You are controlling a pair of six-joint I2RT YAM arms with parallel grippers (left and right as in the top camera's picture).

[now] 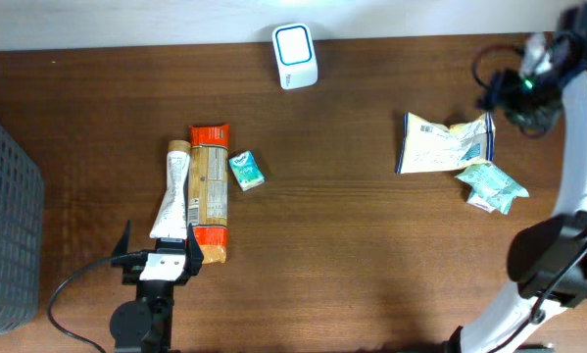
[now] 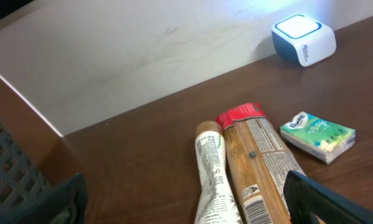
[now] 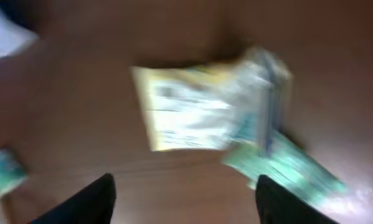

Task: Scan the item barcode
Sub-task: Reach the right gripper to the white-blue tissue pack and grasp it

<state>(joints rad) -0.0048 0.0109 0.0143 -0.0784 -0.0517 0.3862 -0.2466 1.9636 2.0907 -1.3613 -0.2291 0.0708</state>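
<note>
The white barcode scanner (image 1: 295, 56) stands at the table's back edge, its top lit (image 2: 303, 38). A white and yellow bag (image 1: 442, 143) lies flat on the right, with a teal packet (image 1: 491, 186) beside it. My right gripper (image 1: 507, 98) hovers by the bag's right end. In the blurred right wrist view it (image 3: 183, 186) is open and empty, above the bag (image 3: 205, 112) and the teal packet (image 3: 286, 165). My left gripper (image 1: 158, 240) stands open and empty at the near ends of a white tube (image 2: 211, 168) and an orange package (image 2: 261, 155).
A small green tissue pack (image 1: 245, 170) lies right of the orange package (image 1: 210, 191) and the tube (image 1: 172, 191). A grey basket (image 1: 4, 216) stands at the left edge. The right arm's white links rise along the right side.
</note>
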